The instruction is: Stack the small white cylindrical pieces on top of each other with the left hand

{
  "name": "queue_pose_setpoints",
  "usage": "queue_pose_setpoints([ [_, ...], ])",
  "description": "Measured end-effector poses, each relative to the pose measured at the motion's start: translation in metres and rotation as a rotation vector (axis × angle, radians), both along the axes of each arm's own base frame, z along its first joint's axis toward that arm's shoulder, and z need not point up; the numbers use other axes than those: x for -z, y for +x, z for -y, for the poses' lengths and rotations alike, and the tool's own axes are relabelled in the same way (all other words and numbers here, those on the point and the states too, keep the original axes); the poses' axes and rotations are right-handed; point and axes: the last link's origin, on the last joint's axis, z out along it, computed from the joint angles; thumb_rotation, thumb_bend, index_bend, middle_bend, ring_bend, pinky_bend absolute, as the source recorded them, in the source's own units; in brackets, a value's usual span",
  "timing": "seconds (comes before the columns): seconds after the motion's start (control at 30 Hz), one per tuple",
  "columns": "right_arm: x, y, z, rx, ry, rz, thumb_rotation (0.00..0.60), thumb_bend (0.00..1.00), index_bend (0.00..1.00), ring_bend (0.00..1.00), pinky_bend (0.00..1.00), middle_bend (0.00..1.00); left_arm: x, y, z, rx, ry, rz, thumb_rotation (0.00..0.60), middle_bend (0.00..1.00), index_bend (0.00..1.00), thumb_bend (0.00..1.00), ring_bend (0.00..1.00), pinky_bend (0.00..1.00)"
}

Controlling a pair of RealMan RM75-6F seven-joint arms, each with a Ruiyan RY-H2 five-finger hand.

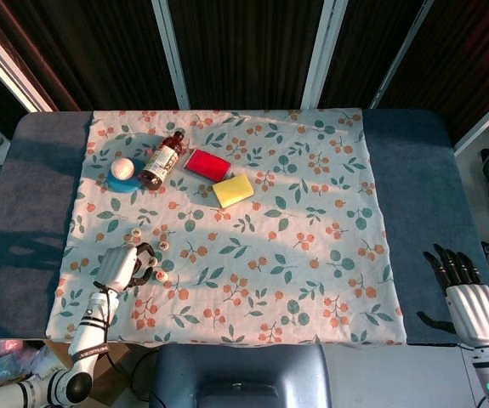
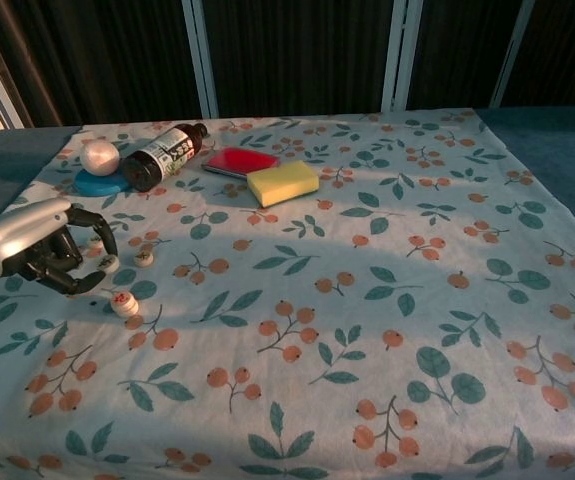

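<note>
White pieces sit on the floral cloth (image 2: 387, 330) at the surface's left-front. Nearest one is a little stack (image 2: 124, 303) (image 1: 164, 277), w/ a red mark on top. Left robot hand (image 2: 52, 248) (image 1: 127, 265) hovers right beside it, fingers curled w/ another white piece (image 2: 109, 263) pinched at the fingertips. A single piece (image 2: 143, 257) (image 1: 163, 245) lies just past that, one more (image 1: 134, 232) further left. Right robot hand (image 1: 468, 297) is way off at the front-right edge, fingers spread, holding nothing. Further back: yellow sponge (image 2: 282, 182), red block (image 2: 240, 160), a bottle (image 2: 165, 155) on its side, and a white ball (image 2: 99, 157) on a blue disc (image 2: 97, 184).
</note>
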Motion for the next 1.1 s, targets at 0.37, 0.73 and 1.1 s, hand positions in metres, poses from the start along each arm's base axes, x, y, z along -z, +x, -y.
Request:
queue_pose_setpoints([
  [0.37,-0.002,-0.001,-0.001,-0.001,-0.001,0.005,0.600,0.15,0.00,0.00,0.00,0.00,0.012,0.008,0.011,0.041,-0.018,-0.025,0.600,1.00,0.52,0.40,1.00,1.00],
  [0.73,-0.001,0.000,0.000,-0.001,-0.003,0.003,0.600,0.15,0.00,0.00,0.00,0.00,0.011,0.002,0.016,0.038,-0.038,-0.041,0.600,1.00,0.51,0.40,1.00,1.00],
  [1.1,-0.001,0.000,0.000,0.002,-0.001,0.001,0.600,0.15,0.00,0.00,0.00,0.00,0.011,-0.002,0.017,0.034,-0.046,-0.041,0.600,1.00,0.50,0.40,1.00,1.00],
])
